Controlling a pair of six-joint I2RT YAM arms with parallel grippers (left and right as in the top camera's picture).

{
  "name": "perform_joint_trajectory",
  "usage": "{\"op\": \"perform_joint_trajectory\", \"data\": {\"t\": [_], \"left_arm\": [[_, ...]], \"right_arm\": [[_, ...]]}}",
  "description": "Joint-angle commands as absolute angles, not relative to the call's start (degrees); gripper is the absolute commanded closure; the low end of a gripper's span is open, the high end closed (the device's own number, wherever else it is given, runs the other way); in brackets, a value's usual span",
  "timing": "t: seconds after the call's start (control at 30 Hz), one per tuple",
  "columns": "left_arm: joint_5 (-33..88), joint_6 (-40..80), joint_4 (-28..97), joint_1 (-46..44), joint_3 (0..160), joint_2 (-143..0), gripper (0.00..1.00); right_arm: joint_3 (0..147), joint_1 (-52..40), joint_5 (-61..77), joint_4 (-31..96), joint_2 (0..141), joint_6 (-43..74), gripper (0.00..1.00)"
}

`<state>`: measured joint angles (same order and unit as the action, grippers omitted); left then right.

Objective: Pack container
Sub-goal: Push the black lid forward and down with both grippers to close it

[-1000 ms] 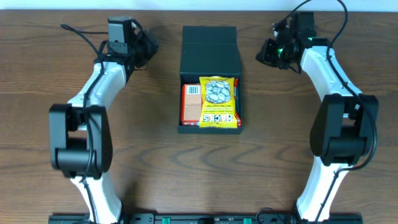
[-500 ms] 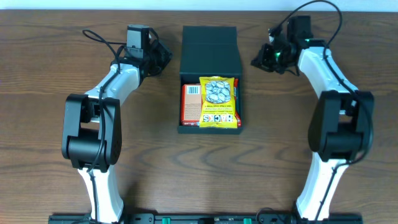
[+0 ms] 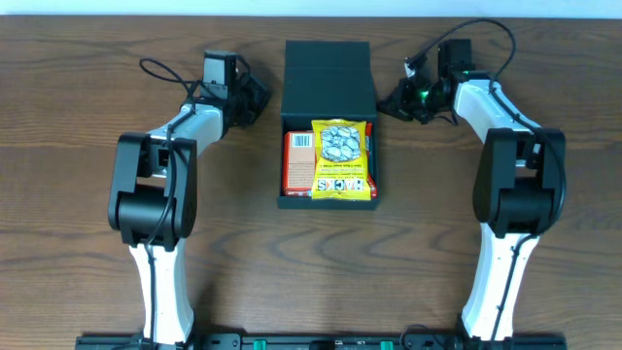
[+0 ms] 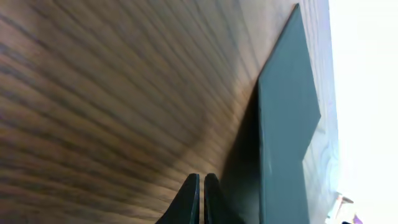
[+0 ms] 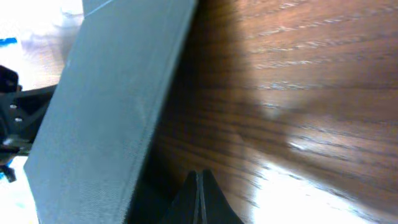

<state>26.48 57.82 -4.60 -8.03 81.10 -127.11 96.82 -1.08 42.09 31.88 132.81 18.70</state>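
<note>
A yellow snack packet with a round picture lies partly over an orange packet, and all around is a brown wooden table.

Left claw has swung inward: container lid, well off before, now sits just beside its tips. Right claw likewise nearer, lid close off its tips. Left travelled farther than right.
</note>
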Motion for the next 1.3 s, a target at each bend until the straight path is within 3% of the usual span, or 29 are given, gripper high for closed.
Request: {"op": "perform_joint_trajectory", "data": {"t": [0.0, 0.53, 1.27], "left_arm": [[29.5, 59.37, -5.15, -7.88, 82.04, -128.18, 0.94], [36.01, 59.11, -6.96, -9.23, 82.02, -129.12, 0.94], [52.75, 52.25, -20.36, -6.11, 82.02, -129.12, 0.94]], "right_arm": [[97.41, -2.5, 43.99, 31.68, 134.17, 19.29, 0.98], [97.41, -3.7, 52.58, 27.62, 134.17, 19.68, 0.98], [97.41, -0.54, 70.98, 24.34, 134.17, 13.17, 0.98]]}}
